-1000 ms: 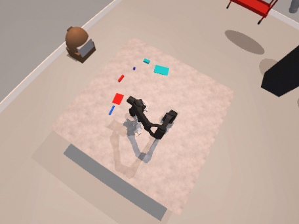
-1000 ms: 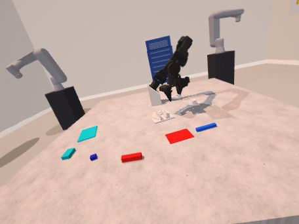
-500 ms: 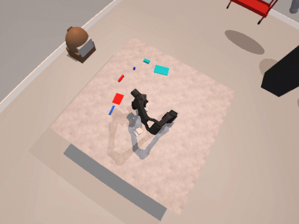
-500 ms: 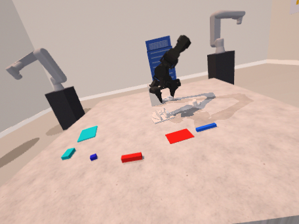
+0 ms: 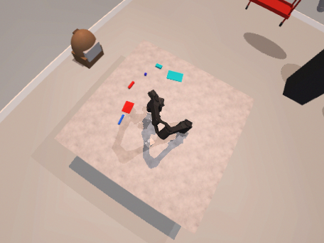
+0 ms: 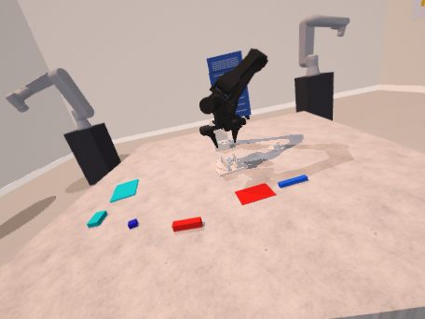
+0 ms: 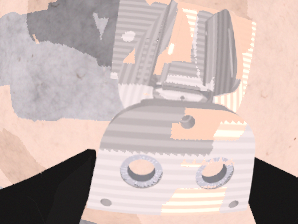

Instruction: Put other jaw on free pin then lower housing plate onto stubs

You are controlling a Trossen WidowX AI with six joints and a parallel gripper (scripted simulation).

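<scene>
My gripper [image 6: 226,145] [image 7: 172,161] is shut on the pale housing plate [image 6: 226,143] [image 7: 177,192], with a finger at each side edge. The plate has two ringed holes and smaller holes, and looks roughly level. In the exterior view it hangs above and behind the pale base [image 6: 226,173] [image 7: 122,62]. In the wrist view the base lies just beyond the plate's rounded edge. Two raised jaw-like parts stand side by side on it, a left one [image 7: 154,45] and a right one [image 7: 220,50]. The plate hides their near ends, so pins and meshing cannot be told.
A small pale piece [image 6: 276,146] lies in the arm's shadow. A red sheet [image 5: 128,107] [image 6: 255,193], blue bar [image 5: 121,119] [image 6: 293,181], red bar [image 5: 131,84] [image 6: 187,224], dark blue cube [image 5: 145,74] [image 6: 132,224] and two teal pieces [image 5: 175,76] [image 6: 97,218] lie around.
</scene>
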